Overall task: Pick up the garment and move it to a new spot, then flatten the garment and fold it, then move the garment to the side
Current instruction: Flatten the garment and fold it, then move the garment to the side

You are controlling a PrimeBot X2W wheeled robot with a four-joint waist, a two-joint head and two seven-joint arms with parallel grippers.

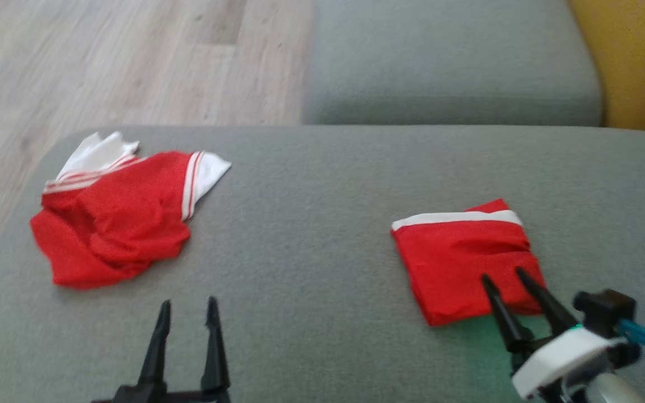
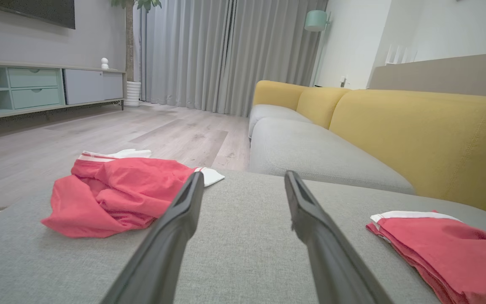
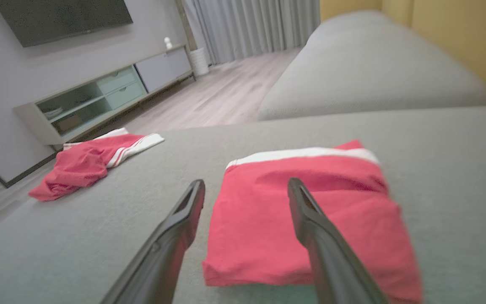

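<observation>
1. Crumpled red garment (image 1: 112, 218): centre left of frame, on grey cushion (image 1: 311, 252).
2. Left tool (image 1: 188, 305): bottom, left of centre, fingers wide apart, holding nothing, over bare cushion.
3. Folded red garment (image 1: 465, 260): centre right, white band along top edge, flat on cushion.
4. Right tool (image 1: 502, 275): lower right, fingers spread, tips over folded garment's lower part, gripping nothing.

Home living room; yellow-backed grey sofa (image 2: 416, 126), wall television (image 3: 61, 17), media console (image 2: 36, 88), long curtains (image 2: 209, 50)

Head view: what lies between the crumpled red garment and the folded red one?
Bare grey cushion lies between the crumpled garment and the folded garment. The head view shows this plainly, and the left wrist view agrees.
</observation>
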